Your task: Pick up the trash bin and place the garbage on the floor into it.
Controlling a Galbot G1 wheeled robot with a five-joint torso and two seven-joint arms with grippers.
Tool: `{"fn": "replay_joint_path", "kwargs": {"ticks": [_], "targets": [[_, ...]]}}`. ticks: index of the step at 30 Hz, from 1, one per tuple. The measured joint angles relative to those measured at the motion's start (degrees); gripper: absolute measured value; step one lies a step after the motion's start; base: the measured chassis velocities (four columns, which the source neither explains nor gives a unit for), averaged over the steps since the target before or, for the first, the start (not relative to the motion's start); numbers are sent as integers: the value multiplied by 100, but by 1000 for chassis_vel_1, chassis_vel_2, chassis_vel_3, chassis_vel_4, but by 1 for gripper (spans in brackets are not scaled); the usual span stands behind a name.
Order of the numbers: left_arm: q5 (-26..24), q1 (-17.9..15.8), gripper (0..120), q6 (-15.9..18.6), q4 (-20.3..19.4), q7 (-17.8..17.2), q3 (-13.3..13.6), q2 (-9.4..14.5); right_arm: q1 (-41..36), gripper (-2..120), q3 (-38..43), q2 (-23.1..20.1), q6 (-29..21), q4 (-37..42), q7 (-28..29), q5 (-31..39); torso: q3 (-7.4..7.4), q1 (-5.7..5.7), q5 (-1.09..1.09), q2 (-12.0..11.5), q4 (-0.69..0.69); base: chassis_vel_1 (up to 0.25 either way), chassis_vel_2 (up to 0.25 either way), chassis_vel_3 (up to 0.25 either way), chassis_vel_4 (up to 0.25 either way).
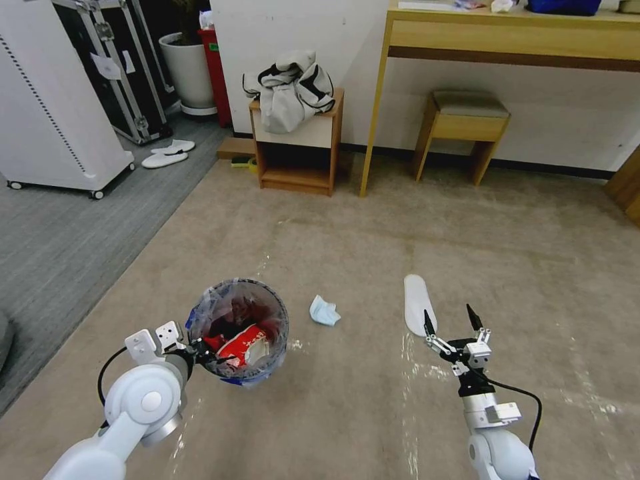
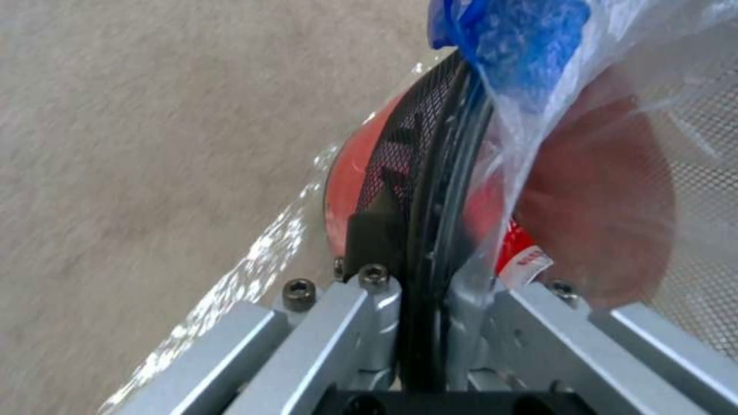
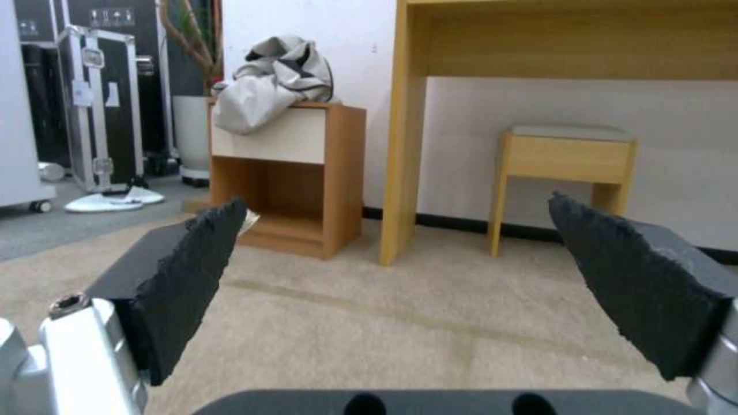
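The trash bin point(image 1: 239, 330), a small black mesh basket lined with a bluish plastic bag, is at the front left over the beige floor point(image 1: 480, 240). My left gripper point(image 1: 200, 353) is shut on its near rim. In the left wrist view the gripper point(image 2: 423, 230) pinches the rim with the bag point(image 2: 538, 69) bunched beside it. A red-and-white carton point(image 1: 248, 347) lies inside the bin. Garbage on the carpet: a light blue face mask point(image 1: 324, 311) just right of the bin and a flat white slipper point(image 1: 419, 303) further right. My right gripper point(image 1: 450, 317) hovers open beside the slipper's near end, pads point(image 3: 192, 271) wide apart.
A wooden nightstand point(image 1: 297, 143) with a grey jacket on top stands at the back wall, next to a desk point(image 1: 507, 33) and a stool point(image 1: 467, 123). To the left, on grey carpet, are a white cabinet point(image 1: 53, 100), a black case, a white planter point(image 1: 187, 70) and two white slippers point(image 1: 167, 153).
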Motion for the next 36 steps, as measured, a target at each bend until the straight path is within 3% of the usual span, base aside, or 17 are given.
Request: {"fn": "replay_joint_path", "kwargs": {"ticks": [14, 36], "targets": [[6, 75, 1, -14, -66, -27, -75, 8, 120, 100, -55, 28, 200, -137, 33, -74, 1, 2, 0, -2, 1, -177, 176, 156, -159], [-41, 187, 1, -11, -206, -119, -158, 31, 182, 100, -25, -53, 147, -94, -13, -66, 0, 0, 1, -1, 1, -3, 1, 2, -3]]}}
